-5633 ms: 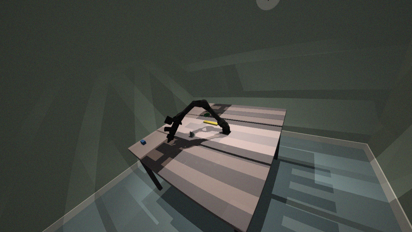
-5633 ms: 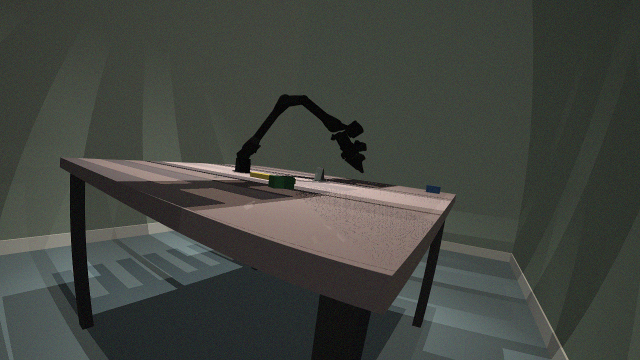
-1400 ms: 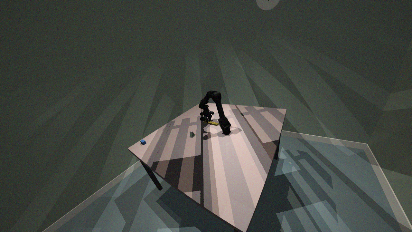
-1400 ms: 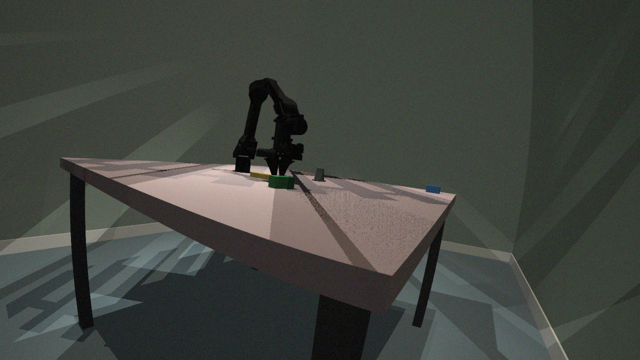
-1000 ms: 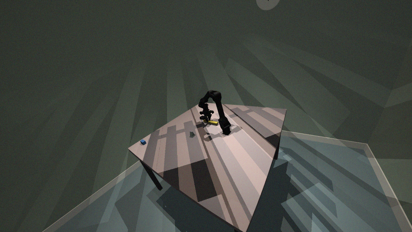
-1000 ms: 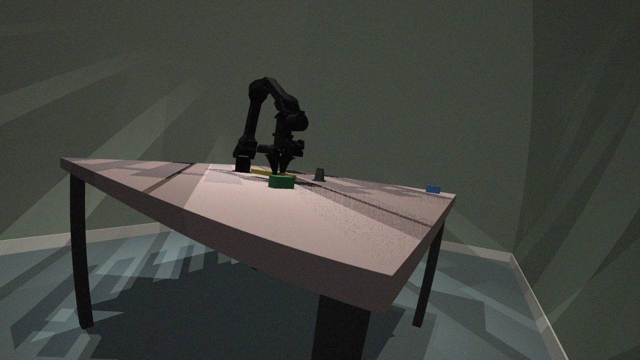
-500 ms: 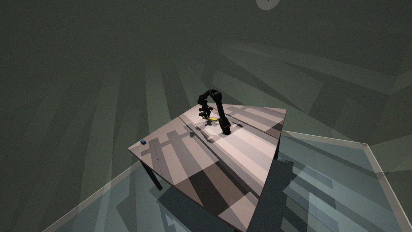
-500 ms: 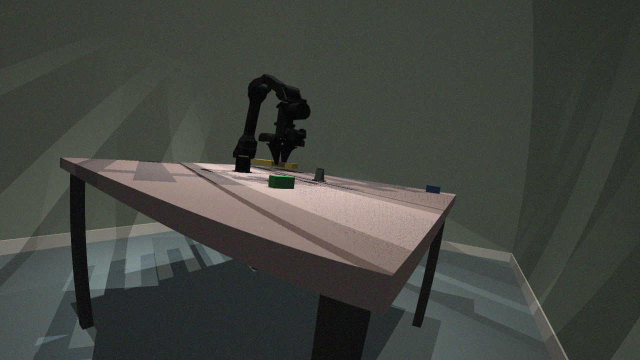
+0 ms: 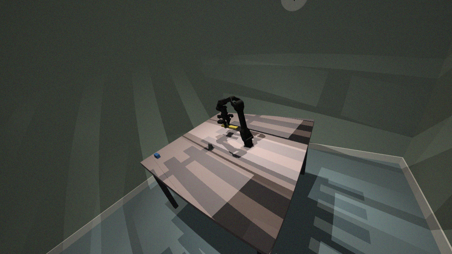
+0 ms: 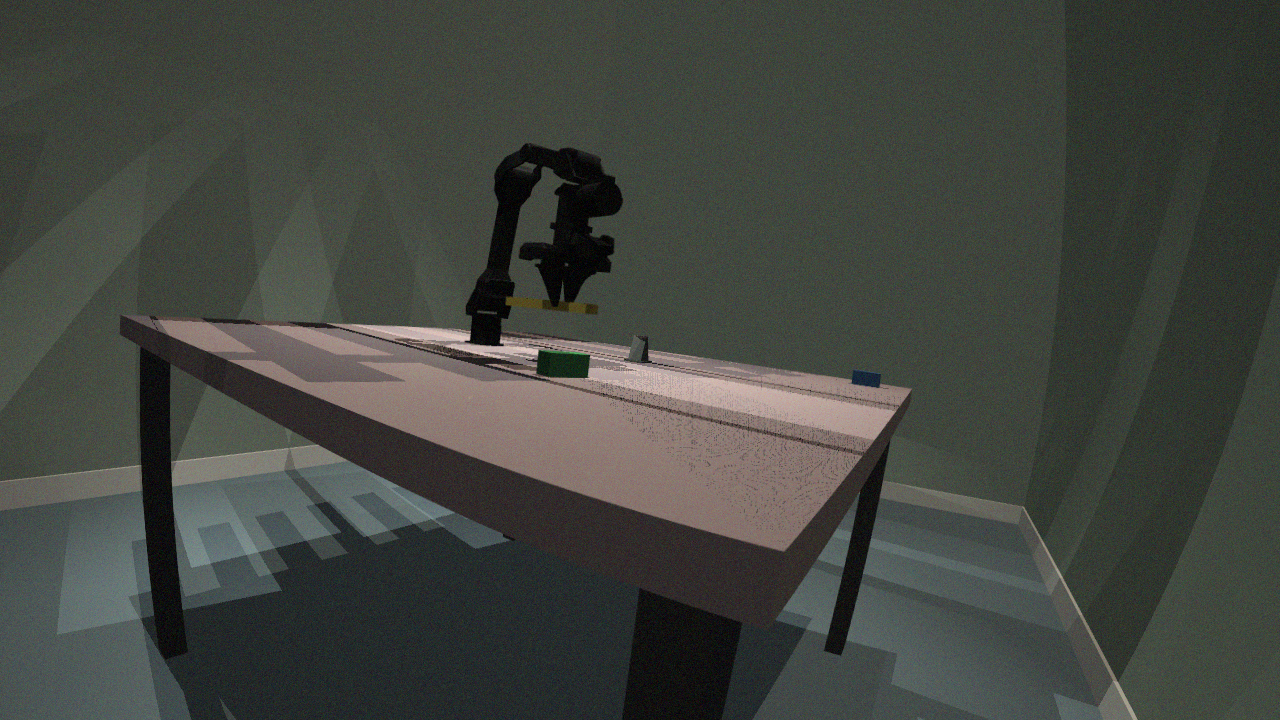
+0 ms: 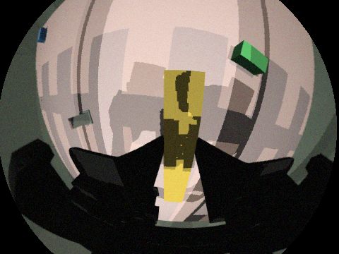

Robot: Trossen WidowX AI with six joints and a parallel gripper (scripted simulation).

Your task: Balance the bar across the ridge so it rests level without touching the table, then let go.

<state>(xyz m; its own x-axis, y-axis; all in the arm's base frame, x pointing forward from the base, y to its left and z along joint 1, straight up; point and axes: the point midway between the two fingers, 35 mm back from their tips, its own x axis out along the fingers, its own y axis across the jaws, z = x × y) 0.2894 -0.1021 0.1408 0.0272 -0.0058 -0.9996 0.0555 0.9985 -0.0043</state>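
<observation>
The yellow bar [image 9: 233, 127] [image 10: 528, 302] [image 11: 183, 92] is held up in the air above the table, close to level in the exterior view. My gripper [image 9: 226, 125] [image 10: 561, 302] [image 11: 179, 140] is shut on it near its middle, with the bar running lengthwise between the fingers. The small grey-green ridge [image 9: 210, 146] [image 10: 638, 349] [image 11: 82, 120] stands on the table, to the left of the bar in the wrist view. The bar is apart from the ridge and from the table.
A green block [image 10: 563, 364] [image 11: 251, 58] lies on the table [image 9: 202, 192] [image 10: 501, 429], on the other side of the bar from the ridge in the wrist view. A small blue block [image 9: 156, 155] [image 10: 865, 378] [image 11: 42, 35] lies near a far corner. Striped shadows cross the table.
</observation>
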